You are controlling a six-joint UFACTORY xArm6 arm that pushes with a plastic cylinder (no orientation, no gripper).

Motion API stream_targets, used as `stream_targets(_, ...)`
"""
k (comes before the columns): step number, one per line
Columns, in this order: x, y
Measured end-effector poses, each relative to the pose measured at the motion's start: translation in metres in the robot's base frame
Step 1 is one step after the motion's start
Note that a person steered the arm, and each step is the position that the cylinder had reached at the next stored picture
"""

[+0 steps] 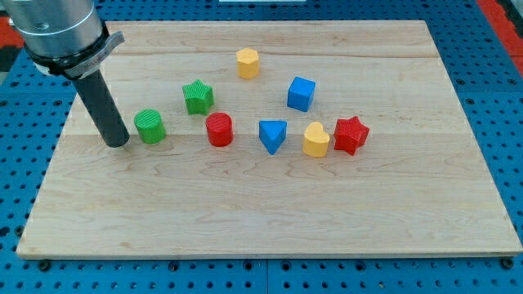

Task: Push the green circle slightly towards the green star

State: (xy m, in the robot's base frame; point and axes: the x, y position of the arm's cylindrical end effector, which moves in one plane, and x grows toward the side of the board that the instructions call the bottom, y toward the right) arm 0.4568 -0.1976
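The green circle (150, 126) is a short ribbed cylinder on the wooden board, left of centre. The green star (198, 97) lies up and to the right of it, a small gap apart. My tip (118, 143) rests on the board just left of the green circle, very close to it; I cannot tell if it touches. The dark rod rises up and to the left to the grey arm body at the view's top left.
A red cylinder (219, 129) lies right of the green circle. Further right are a blue triangle (272, 135), a yellow heart (315, 140) and a red star (350, 135). A yellow hexagon (248, 63) and a blue cube (301, 93) lie nearer the top. The board's left edge (51, 163) is close to my tip.
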Motion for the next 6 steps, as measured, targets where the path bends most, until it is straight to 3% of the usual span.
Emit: stream_targets(6,-0.033,0.026)
